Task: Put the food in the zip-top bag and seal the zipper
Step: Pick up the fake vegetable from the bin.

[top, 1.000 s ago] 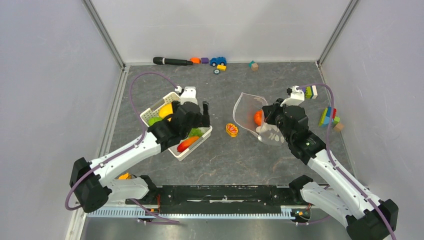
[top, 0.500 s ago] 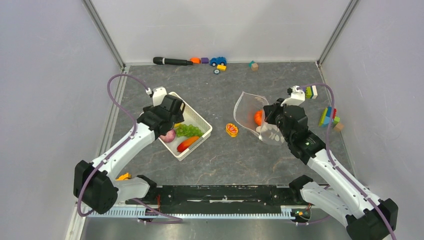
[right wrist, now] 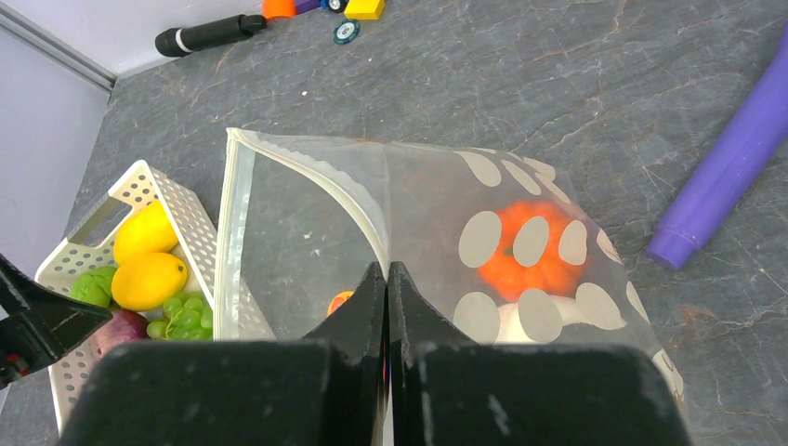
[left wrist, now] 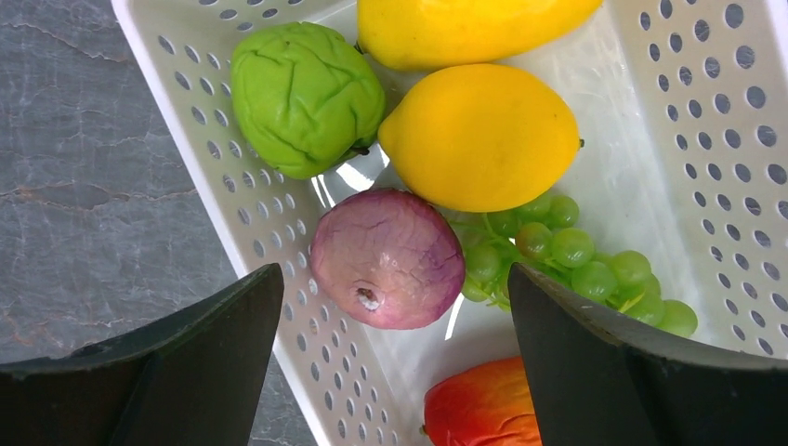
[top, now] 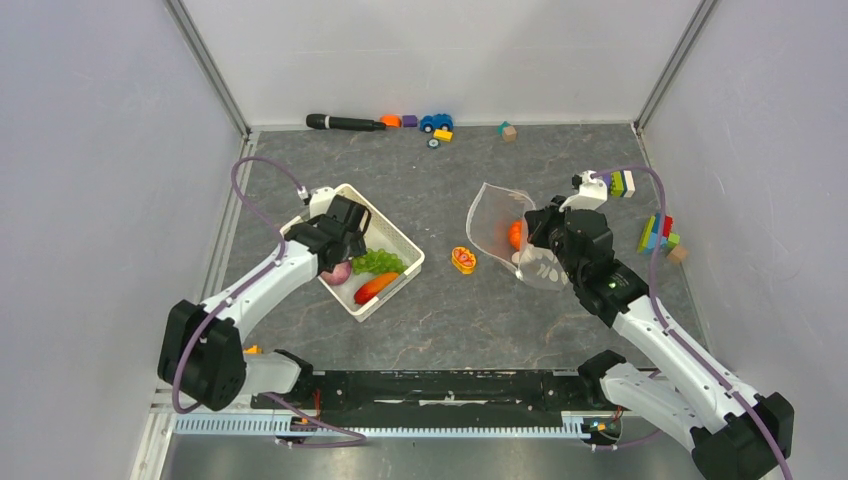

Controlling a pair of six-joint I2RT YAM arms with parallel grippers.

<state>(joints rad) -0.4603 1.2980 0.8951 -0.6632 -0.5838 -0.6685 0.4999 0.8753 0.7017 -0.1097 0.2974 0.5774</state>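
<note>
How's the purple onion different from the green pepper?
The purple onion is purple and smooth; the green pepper is green and wrinkly. The onion touches the green grapes; the pepper doesn't. Both lie in the white basket.

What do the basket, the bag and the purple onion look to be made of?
The basket looks like rigid white plastic, glossy, with moulded rows of holes. The bag seems thin clear soft film with pale dots, see-through. The purple onion is probably moulded plastic, matt with fine streaks.
</note>
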